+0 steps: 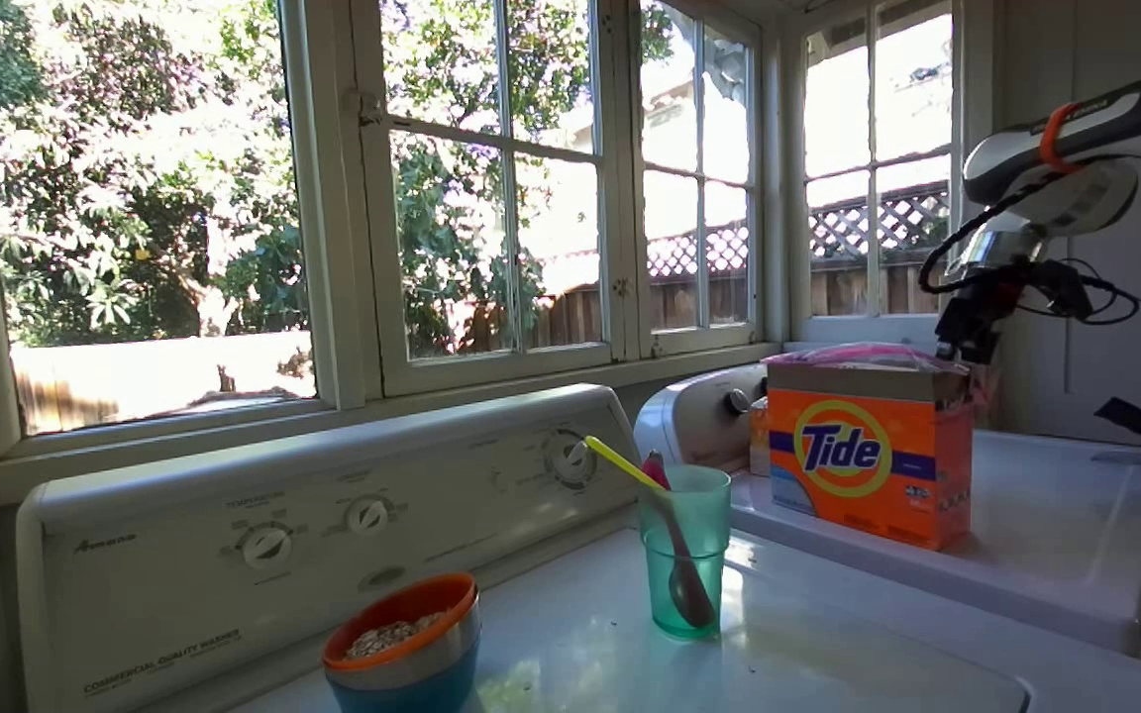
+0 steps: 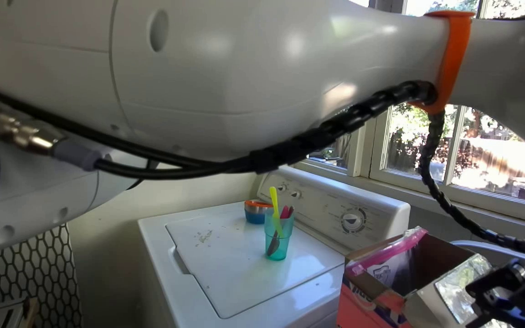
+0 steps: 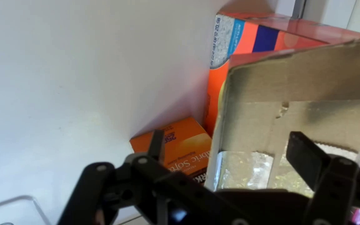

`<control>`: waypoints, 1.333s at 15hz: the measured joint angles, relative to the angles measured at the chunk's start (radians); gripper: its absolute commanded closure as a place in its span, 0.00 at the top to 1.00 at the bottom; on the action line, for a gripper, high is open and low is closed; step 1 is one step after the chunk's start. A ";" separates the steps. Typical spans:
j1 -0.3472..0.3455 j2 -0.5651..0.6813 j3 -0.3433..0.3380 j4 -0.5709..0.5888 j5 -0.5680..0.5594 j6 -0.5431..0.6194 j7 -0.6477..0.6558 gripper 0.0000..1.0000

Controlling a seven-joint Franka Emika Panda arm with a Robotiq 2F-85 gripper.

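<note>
Wrist view: the gripper (image 3: 230,150) was spread wide, its fingers (image 3: 306,159) apart and pinching nothing visible — one over the open Tide box (image 3: 261,81), one outside it above a fabric softener carton (image 3: 181,140). Shiny plastic (image 3: 245,170) lay inside the box. Its cardboard wall ran between the fingers; an off-centre descent could hit that edge and tip the box. Room to move lay leftward, over the white bench (image 3: 73,78). In an exterior view, the box stood near the bench's edge facing a green cup (image 1: 684,555) — pushed that way, it could slide off. In an exterior view, a pink-sealed bag (image 2: 390,253) at the rim could snag a finger, and a hanging cable (image 2: 425,165) could catch the box.
</note>
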 measured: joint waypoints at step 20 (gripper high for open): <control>-0.114 0.095 0.148 -0.001 0.221 -0.088 0.222 1.00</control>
